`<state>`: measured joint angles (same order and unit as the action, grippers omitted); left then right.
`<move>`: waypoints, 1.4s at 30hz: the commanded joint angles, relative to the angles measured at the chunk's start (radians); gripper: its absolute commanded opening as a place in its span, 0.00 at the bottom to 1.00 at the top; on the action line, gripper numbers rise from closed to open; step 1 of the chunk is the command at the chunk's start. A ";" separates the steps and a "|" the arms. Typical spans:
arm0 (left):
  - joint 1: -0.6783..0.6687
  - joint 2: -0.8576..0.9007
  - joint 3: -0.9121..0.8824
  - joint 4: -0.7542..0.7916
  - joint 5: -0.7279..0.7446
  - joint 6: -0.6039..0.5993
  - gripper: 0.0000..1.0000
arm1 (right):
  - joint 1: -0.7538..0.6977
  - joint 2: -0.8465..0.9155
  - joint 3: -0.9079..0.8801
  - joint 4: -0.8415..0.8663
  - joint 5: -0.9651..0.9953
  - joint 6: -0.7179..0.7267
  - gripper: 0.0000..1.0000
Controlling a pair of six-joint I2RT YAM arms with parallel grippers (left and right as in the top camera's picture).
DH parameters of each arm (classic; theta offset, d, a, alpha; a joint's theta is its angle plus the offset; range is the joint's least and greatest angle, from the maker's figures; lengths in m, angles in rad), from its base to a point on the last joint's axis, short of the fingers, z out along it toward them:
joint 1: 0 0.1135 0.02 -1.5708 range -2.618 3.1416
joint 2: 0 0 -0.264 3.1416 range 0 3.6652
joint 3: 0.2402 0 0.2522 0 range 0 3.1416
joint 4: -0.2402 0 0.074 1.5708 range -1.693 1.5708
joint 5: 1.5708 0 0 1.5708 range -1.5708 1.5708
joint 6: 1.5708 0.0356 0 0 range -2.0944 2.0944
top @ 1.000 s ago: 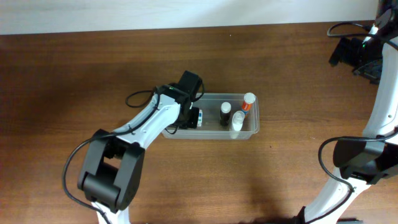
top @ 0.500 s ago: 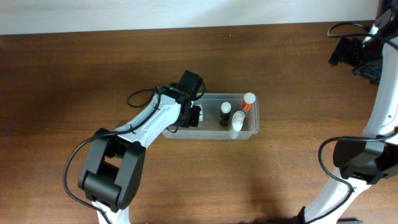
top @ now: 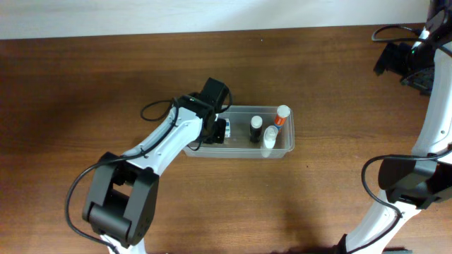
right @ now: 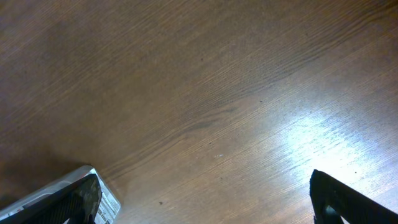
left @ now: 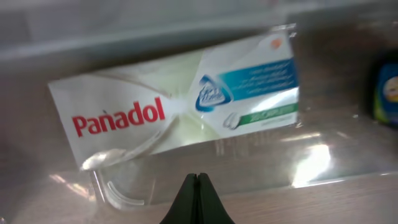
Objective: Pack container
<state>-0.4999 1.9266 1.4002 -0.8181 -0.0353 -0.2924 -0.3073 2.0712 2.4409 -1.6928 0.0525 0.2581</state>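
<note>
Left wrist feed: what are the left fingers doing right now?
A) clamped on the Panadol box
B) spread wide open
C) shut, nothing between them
C: on the left gripper the fingers meet tip to tip, empty; the Panadol box lies in the container beyond them.

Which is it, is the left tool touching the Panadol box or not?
Apart. The left wrist view shows the left tool, shut, ending short of the Panadol box, with bare container between.

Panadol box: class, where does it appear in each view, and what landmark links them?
Overhead: Panadol box at the left end of the container.
Left wrist: box fills the centre.
Right wrist: not in it.
Landmark: the container, seen in overhead, left wrist and right wrist.
</note>
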 commanded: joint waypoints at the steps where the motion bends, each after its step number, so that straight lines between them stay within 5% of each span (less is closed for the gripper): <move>1: -0.001 -0.027 0.018 0.016 -0.015 -0.010 0.01 | -0.001 -0.030 0.010 -0.005 0.012 0.001 0.98; 42: -0.001 0.093 0.016 0.111 -0.103 -0.059 0.01 | -0.001 -0.030 0.010 -0.005 0.012 0.001 0.98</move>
<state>-0.4999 2.0010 1.4029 -0.7090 -0.1287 -0.3382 -0.3073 2.0712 2.4409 -1.6928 0.0525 0.2584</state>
